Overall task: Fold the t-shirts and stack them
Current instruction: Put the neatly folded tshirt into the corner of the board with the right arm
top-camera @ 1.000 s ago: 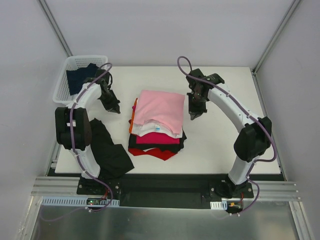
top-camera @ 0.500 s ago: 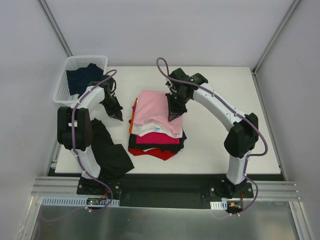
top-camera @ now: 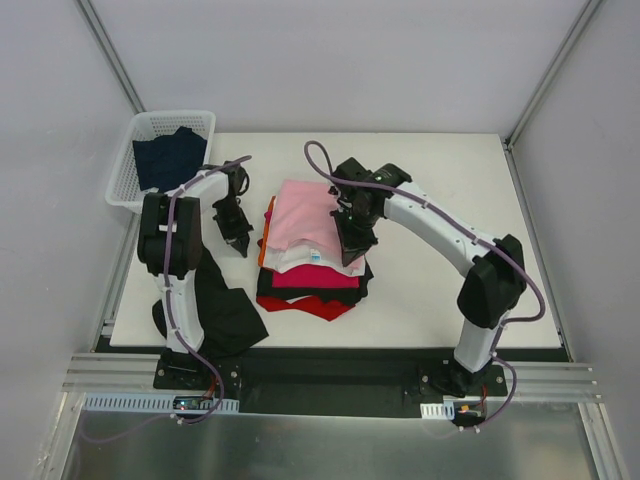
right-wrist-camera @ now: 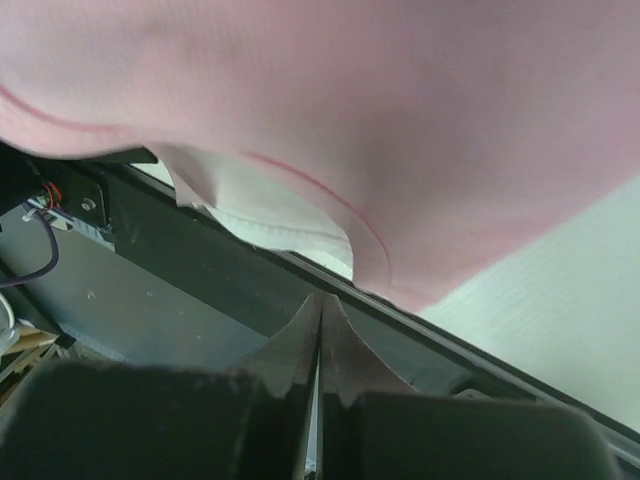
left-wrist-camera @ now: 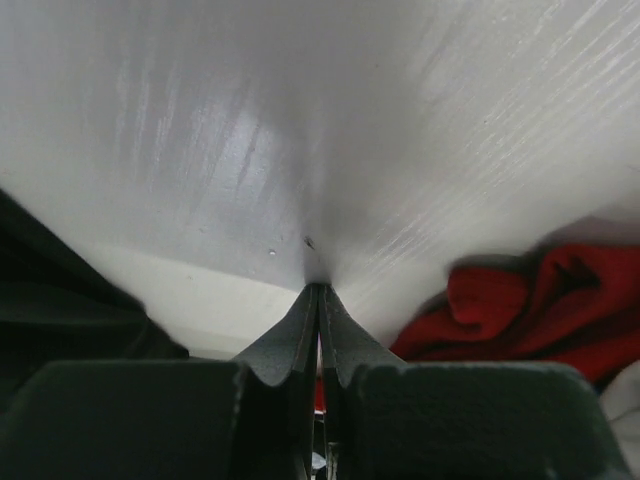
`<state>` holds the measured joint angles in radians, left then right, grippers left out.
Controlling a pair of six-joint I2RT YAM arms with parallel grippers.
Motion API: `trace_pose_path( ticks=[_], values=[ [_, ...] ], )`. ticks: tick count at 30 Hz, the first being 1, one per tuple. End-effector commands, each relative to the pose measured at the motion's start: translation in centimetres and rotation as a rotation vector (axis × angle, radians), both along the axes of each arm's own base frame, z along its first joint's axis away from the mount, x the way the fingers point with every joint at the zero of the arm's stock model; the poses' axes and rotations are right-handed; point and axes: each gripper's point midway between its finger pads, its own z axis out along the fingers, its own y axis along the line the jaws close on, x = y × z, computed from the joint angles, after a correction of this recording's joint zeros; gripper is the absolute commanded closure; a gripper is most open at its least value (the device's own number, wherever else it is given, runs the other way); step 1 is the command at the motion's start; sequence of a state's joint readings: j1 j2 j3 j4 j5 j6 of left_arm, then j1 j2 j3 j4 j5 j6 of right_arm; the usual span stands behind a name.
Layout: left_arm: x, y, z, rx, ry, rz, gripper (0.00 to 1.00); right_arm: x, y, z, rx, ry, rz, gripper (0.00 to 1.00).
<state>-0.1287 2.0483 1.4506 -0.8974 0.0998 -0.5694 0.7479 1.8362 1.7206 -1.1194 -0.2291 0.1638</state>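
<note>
Top external view: white plastic basket point(top-camera: 122, 186) with a dark navy tee point(top-camera: 168, 160) far left, loose black tee point(top-camera: 228, 308) by the left base, folded stack point(top-camera: 315, 281) topped by a pink tee point(top-camera: 303, 222) mid-table, left gripper point(top-camera: 242, 247) beside it, right gripper point(top-camera: 352, 250) over it, both pinched shut, empty.

Pink tee point(right-wrist-camera: 400, 120) blurred, cropped by right wrist view's edges. Red tee point(left-wrist-camera: 530, 310) blurry, cut at left wrist view's right edge. Black tee point(top-camera: 228, 312) partly behind left arm point(top-camera: 163, 238).
</note>
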Motion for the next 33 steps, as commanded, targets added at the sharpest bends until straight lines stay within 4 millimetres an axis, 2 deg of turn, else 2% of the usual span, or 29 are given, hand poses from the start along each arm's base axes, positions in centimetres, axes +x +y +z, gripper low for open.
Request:
trace_pose_path(
  ticks=[1,7,10,14,19,21,25,33],
  values=[
    [1.0,-1.6,-0.8,0.025,0.001,-0.034,1.0,-0.9,-2.7,3.7,-0.006,-0.111,-0.041,0.99],
    [1.0,-5.2,-2.0,0.012,0.013,-0.099,1.0,-0.5,-6.5,7.3,-0.067,-0.275,-0.112,0.99],
    [0.9,-7.8,-2.2,-0.009,0.013,-0.132,1.0,-0.7,-7.6,7.9,-0.083,-0.309,-0.133,0.99],
    [1.7,-11.8,-1.9,-0.06,-0.029,-0.187,1.0,-1.6,-8.7,7.4,-0.106,-0.298,-0.142,0.99],
    [1.8,-16.9,-1.3,-0.142,-0.046,-0.255,1.0,-2.3,-9.7,7.0,-0.125,-0.294,-0.15,0.99],
    [1.6,-18.0,-1.2,-0.154,-0.047,-0.262,0.99,-2.5,-10.1,7.1,-0.127,-0.297,-0.158,0.99],
    [0.5,-20.1,-1.0,-0.176,-0.03,-0.267,1.0,-2.8,-10.7,7.1,-0.127,-0.298,-0.171,0.99],
    [-3.4,-24.2,-0.5,-0.199,0.009,-0.31,1.0,-3.3,-11.2,6.8,-0.127,-0.291,-0.186,0.99]
  ],
)
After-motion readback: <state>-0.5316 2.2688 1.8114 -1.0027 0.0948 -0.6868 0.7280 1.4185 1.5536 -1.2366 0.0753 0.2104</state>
